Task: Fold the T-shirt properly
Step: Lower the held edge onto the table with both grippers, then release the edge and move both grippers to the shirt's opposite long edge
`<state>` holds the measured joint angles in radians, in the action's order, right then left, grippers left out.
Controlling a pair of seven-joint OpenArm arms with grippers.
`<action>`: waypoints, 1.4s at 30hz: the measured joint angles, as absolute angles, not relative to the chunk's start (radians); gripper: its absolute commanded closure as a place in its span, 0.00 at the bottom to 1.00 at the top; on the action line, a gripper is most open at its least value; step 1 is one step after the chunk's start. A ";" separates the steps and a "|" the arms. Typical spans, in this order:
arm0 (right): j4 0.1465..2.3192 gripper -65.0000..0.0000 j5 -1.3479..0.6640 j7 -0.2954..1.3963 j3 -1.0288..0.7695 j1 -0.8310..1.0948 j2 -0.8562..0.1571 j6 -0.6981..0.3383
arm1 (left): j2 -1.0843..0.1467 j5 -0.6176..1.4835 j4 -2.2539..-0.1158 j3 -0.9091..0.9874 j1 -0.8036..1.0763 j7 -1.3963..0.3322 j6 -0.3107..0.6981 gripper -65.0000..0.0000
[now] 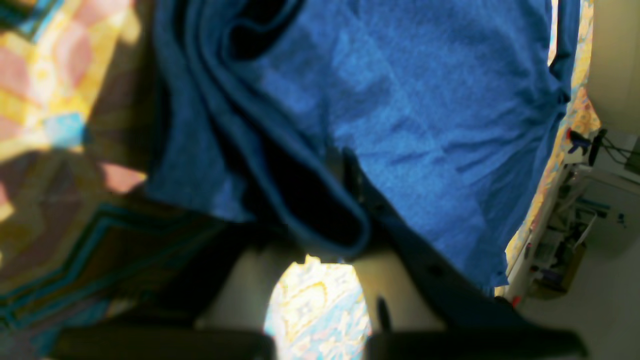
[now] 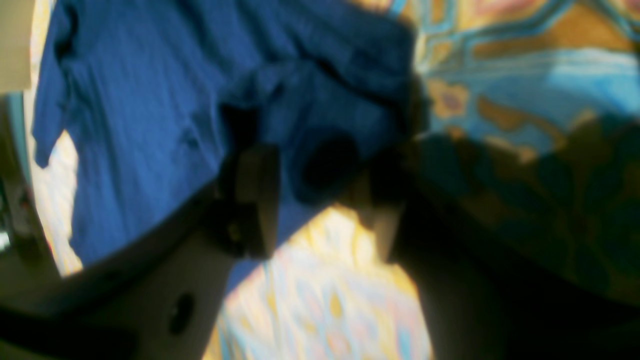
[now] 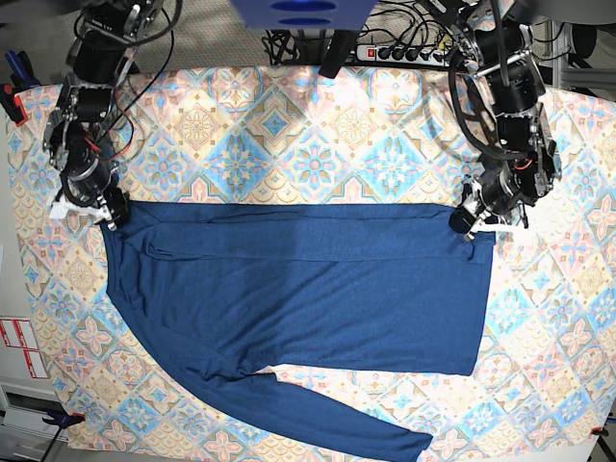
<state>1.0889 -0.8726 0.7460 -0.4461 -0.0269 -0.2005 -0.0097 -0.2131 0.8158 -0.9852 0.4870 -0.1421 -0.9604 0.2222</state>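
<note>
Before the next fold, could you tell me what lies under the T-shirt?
The T-shirt lies spread on the patterned tablecloth, which shows all around it. Whatever the cloth hides beneath the shirt cannot be seen.

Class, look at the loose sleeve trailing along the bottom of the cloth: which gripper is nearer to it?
Left. The left gripper pinches the shirt's top corner, above the sleeve's cuff end. The right gripper is at the opposite top corner, farther off.

Readable text: none. The shirt (image 3: 308, 298) is plain, no print or label showing. The tablecloth (image 3: 318, 144) carries pattern only. Two white stickers with red marks (image 3: 21, 348) sit at the left edge, too small to read.
</note>
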 measured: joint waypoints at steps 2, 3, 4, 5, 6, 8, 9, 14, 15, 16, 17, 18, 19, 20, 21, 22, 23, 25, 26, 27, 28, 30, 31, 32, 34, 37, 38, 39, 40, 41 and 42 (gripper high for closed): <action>1.047 0.56 -0.872 0.739 -0.446 -0.062 -0.204 -0.010 | -0.212 0.819 -0.985 0.487 -0.141 -0.960 0.222 1.00; 1.027 0.56 -0.873 0.736 -0.446 -0.075 -0.205 -0.011 | -0.213 0.818 -0.985 0.487 -0.141 -0.960 0.223 1.00; 1.007 0.57 -0.874 0.731 -0.447 -0.088 -0.205 -0.016 | -0.212 0.817 -0.985 0.487 -0.141 -0.960 0.223 1.00; 0.987 0.57 -0.876 0.728 -0.447 -0.103 -0.207 -0.017 | -0.213 0.818 -0.985 0.487 -0.141 -0.960 0.223 1.00; 0.969 0.57 -0.877 0.725 -0.447 -0.114 -0.208 -0.018 | -0.213 0.818 -0.985 0.487 -0.141 -0.960 0.224 1.00; 0.942 0.60 -0.884 0.726 -0.447 -0.136 -0.211 -0.019 | -0.213 0.818 -0.985 0.487 -0.141 -0.960 0.222 1.00; 0.940 0.65 -0.878 0.729 -0.447 -0.139 -0.212 -0.017 | -0.213 0.818 -0.985 0.487 -0.141 -0.960 0.222 1.00; 0.937 0.96 -0.876 0.727 -0.447 -0.130 -0.205 -0.014 | -0.219 0.818 -0.985 0.487 -0.141 -0.963 0.223 1.00; 0.937 0.98 -0.883 0.727 -0.447 -0.129 -0.204 -0.014 | -0.225 0.819 -0.985 0.487 -0.141 -0.968 0.223 1.00; 0.939 0.98 -0.897 0.734 -0.447 -0.130 -0.205 -0.010 | -0.232 0.818 -0.985 0.487 -0.141 -0.969 0.223 1.00; 0.947 0.98 -0.905 0.737 -0.447 -0.128 -0.205 -0.005 | -0.239 0.819 -0.985 0.487 -0.141 -0.968 0.224 1.00; 0.953 0.98 -0.931 0.742 -0.446 -0.116 -0.205 0.001 | -0.249 0.818 -0.985 0.486 -0.140 -0.970 0.226 1.00; 0.964 0.98 -0.959 0.746 -0.445 -0.097 -0.202 -0.004 | -0.255 0.823 -0.986 0.486 -0.134 -0.968 0.226 1.00; 0.979 0.99 -0.999 0.749 -0.445 -0.076 -0.199 -0.007 | -0.262 0.826 -0.986 0.487 -0.129 -0.968 0.229 1.00; 0.991 0.99 -1.031 0.755 -0.444 -0.055 -0.197 -0.013 | -0.266 0.824 -0.986 0.487 -0.125 -0.969 0.228 1.00; 1.005 0.99 -1.054 0.764 -0.444 -0.035 -0.197 -0.014 | -0.270 0.822 -0.989 0.486 -0.118 -0.969 0.230 1.00; 1.019 0.99 -1.062 0.766 -0.444 -0.019 -0.197 -0.014 | -0.274 0.826 -0.997 0.485 -0.107 -0.968 0.229 1.00; 1.050 0.99 -1.060 0.767 -0.444 0.002 -0.198 -0.009 | -0.277 0.823 -1.034 0.483 -0.081 -0.969 0.229 1.00; 1.069 0.99 -1.053 0.768 -0.444 0.013 -0.199 -0.002 | -0.277 0.818 -1.061 0.481 -0.065 -0.971 0.229 1.00; 1.083 0.99 -1.050 0.767 -0.443 0.022 -0.200 0.003 | -0.277 0.823 -1.084 0.481 -0.053 -0.978 0.229 1.00; 1.102 0.99 -1.051 0.767 -0.443 0.039 -0.200 0.002 | -0.277 0.823 -1.110 0.481 -0.039 -0.994 0.230 1.00; 1.130 0.99 -1.053 0.768 -0.443 0.073 -0.199 0.001 | -0.278 0.822 -1.144 0.485 -0.023 -1.042 0.228 1.00; 1.145 0.99 -1.053 0.770 -0.443 0.090 -0.199 0.001 | -0.278 0.818 -1.162 0.485 -0.014 -1.062 0.229 1.00; 1.159 0.99 -1.053 0.772 -0.443 0.105 -0.199 0.001 | -0.277 0.824 -1.182 0.485 0.004 -1.068 0.231 1.00; 1.190 0.99 -1.051 0.768 -0.443 0.135 -0.200 0.003 | -0.277 0.837 -1.230 0.486 0.046 -1.073 0.233 1.00; 1.233 0.99 -1.052 0.772 -0.443 0.187 -0.199 0.003 | -0.282 0.884 -1.269 0.486 0.115 -1.075 0.233 1.00; 1.244 0.99 -1.053 0.771 -0.443 0.203 -0.199 0.002 | -0.289 0.905 -1.271 0.486 0.134 -1.078 0.233 1.00; 1.257 0.99 -1.053 0.772 -0.443 0.220 -0.199 0.001 | -0.298 0.922 -1.272 0.484 0.154 -1.087 0.233 1.00; 1.272 0.99 -1.053 0.772 -0.443 0.234 -0.199 0.003 | -0.305 0.933 -1.273 0.484 0.171 -1.087 0.232 1.00; 1.288 0.99 -1.050 0.772 -0.443 0.249 -0.199 0.003 | -0.314 0.949 -1.274 0.484 0.191 -1.081 0.233 1.00; 1.301 0.99 -1.051 0.772 -0.443 0.260 -0.199 0.004 | -0.318 0.960 -1.275 0.486 0.207 -1.078 0.233 1.00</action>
